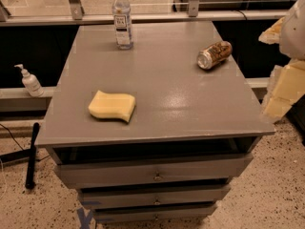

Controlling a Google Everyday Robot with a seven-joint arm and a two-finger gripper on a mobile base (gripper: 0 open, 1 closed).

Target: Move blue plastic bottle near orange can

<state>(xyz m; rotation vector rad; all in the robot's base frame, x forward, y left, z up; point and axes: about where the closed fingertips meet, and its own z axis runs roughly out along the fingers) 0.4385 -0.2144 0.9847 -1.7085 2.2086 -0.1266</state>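
Note:
The blue plastic bottle [122, 18] stands upright at the far edge of the grey cabinet top [162, 89], left of centre. It is clear, with a white cap and a white label. The orange can [214, 55] lies on its side near the far right edge, its silver end facing left and towards the front. My gripper [281, 92] shows as pale cream shapes at the right edge of the view, beyond the cabinet's right side. It is well away from the bottle and holds nothing that I can see.
A yellow sponge [112, 105] lies front left on the top. A white pump dispenser [30, 81] stands on a ledge to the left. A black rod [31, 154] leans on the floor at left. Several drawers [155, 175] sit below, the top one slightly open.

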